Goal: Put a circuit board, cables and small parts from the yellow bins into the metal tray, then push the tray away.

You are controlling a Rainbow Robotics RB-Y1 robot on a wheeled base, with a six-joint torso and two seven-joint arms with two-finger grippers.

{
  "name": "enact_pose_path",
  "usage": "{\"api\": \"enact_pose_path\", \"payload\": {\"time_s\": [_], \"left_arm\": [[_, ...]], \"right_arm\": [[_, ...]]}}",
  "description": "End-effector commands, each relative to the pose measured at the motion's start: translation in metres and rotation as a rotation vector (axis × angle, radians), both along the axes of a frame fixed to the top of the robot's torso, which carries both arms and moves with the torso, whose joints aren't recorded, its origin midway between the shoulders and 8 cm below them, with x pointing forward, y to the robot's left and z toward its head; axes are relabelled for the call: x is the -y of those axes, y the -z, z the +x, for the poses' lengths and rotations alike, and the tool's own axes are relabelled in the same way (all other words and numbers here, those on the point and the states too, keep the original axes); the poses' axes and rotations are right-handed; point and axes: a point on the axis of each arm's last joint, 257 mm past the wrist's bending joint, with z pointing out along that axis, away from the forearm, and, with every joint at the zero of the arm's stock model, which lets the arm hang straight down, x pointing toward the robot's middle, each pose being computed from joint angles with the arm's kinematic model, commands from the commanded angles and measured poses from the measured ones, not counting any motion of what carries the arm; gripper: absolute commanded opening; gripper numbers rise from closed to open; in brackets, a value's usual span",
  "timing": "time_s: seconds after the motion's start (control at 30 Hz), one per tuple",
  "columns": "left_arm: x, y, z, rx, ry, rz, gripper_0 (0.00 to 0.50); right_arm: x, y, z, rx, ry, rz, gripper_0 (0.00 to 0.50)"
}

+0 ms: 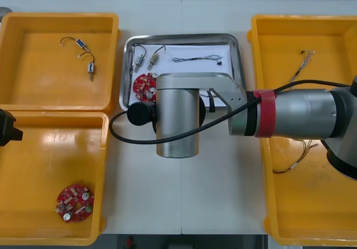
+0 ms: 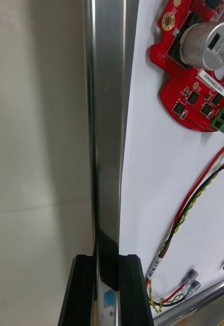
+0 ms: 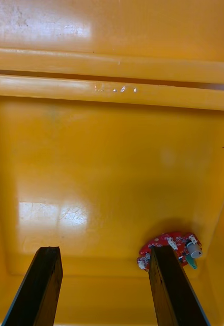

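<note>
The metal tray (image 1: 237, 48), white inside, lies between the bins. It holds a round red circuit board (image 1: 144, 86), two small metal parts (image 1: 139, 58), a twisted blue and white cable (image 1: 196, 58) and a red and yellow cable (image 2: 193, 204). My right arm (image 1: 177, 115) reaches over the tray's near edge. In the right wrist view my right gripper (image 2: 107, 262) is shut on the tray's rim (image 2: 108, 127), one finger on each side, with the circuit board (image 2: 193, 76) just inside. My left gripper (image 3: 104, 252) hangs open over the near left bin.
The near left yellow bin (image 1: 33, 226) holds one more red circuit board (image 1: 74, 203), also seen beyond the left fingers (image 3: 168, 247). Small metal parts (image 1: 83, 51) lie in the far left bin. Thin cables (image 1: 301, 65) remain in the right bins (image 1: 268, 149).
</note>
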Motion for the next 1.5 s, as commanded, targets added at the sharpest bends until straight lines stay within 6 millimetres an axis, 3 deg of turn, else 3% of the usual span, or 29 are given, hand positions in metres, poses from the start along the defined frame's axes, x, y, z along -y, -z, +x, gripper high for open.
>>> {"api": "enact_pose_path", "payload": {"time_s": [0.03, 0.6, 1.07, 1.5], "left_arm": [[-0.007, -0.011, -0.002, 0.026, 0.084, 0.065, 0.500], [-0.007, -0.011, -0.002, 0.026, 0.084, 0.065, 0.500], [-0.007, -0.011, -0.002, 0.026, 0.084, 0.065, 0.500], [-0.007, -0.011, -0.002, 0.026, 0.084, 0.065, 0.500]], "right_arm": [[-0.030, -0.038, 0.017, 0.053, -0.041, 0.029, 0.000], [-0.037, -0.061, 0.051, 0.088, -0.042, 0.032, 0.000], [-0.036, -0.066, 0.071, 0.069, -0.034, 0.075, 0.000], [-0.027, -0.067, 0.101, 0.094, -0.040, 0.090, 0.000]]}}
